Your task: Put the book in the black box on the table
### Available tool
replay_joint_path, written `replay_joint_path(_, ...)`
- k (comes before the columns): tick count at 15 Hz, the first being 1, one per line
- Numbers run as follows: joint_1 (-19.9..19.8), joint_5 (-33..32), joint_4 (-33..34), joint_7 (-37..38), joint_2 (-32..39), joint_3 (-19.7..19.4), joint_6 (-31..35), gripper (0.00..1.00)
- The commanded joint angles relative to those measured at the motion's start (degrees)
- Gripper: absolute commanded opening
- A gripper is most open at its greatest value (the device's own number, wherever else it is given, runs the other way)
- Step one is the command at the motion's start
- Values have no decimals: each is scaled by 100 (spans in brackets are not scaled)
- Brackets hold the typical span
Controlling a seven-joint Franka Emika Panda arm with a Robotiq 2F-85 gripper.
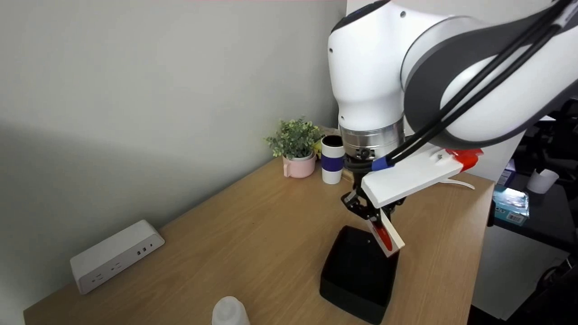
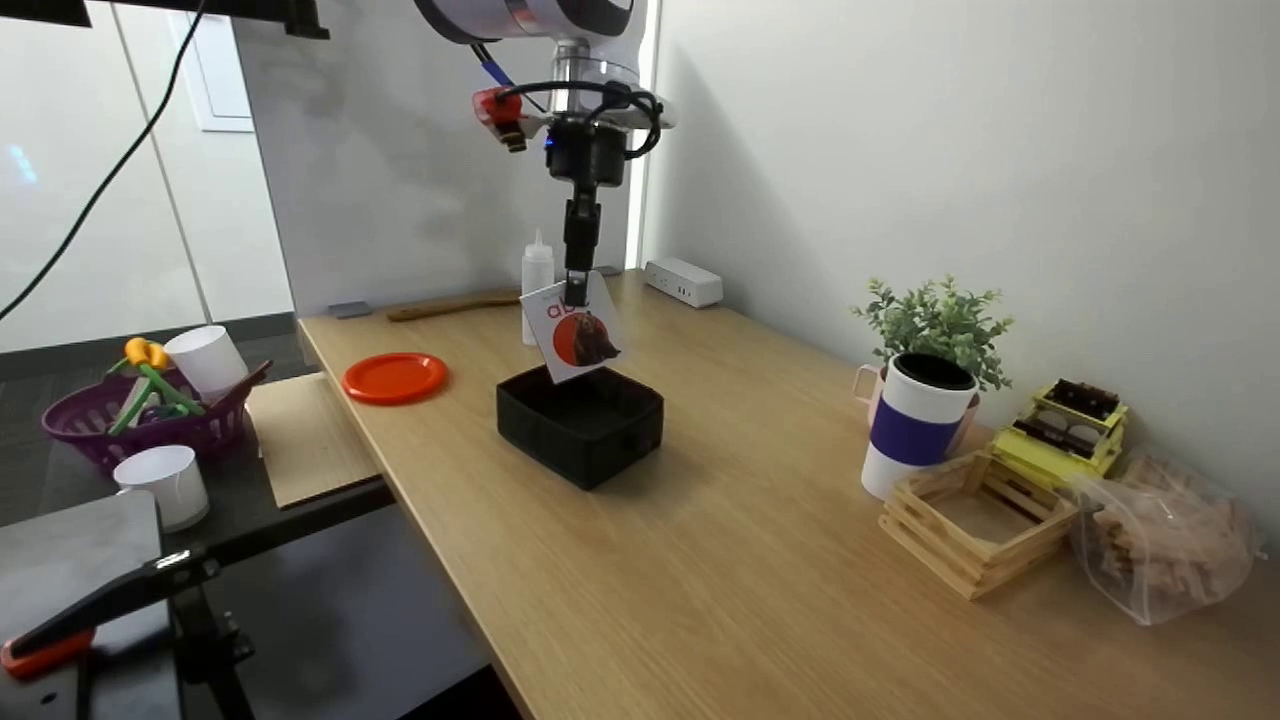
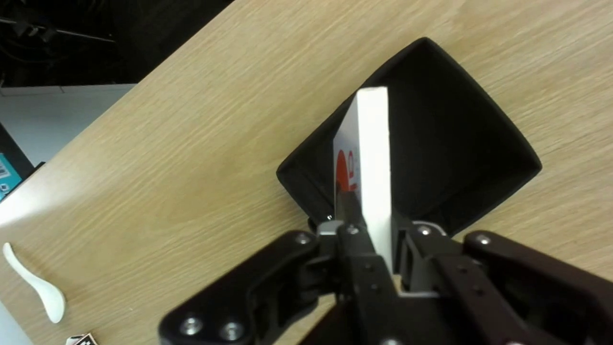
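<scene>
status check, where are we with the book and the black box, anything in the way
Fingers closed on book. Held tilted over black box, not released. No obstruction seen between them.

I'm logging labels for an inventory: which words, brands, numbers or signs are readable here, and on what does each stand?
"ab", in red on the book; anything right after it is hidden behind the gripper.
Blue box: print too small to read.
I can make out no other text.
</scene>
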Motion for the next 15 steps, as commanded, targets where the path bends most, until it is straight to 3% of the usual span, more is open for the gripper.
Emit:
replay_joint_path(1,1,1,12,3,6,2,-13,14)
replay_joint_path(4,18,-1,22,8,4,6,-13,14)
replay_joint_path(5,18,-1,24,8,4,6,-14,4)
replay_joint_path(9,67,-199,-3,441,-59,-102,-2,4)
replay_joint_path(15,-254,38,-454,789,-449,-235,385,4)
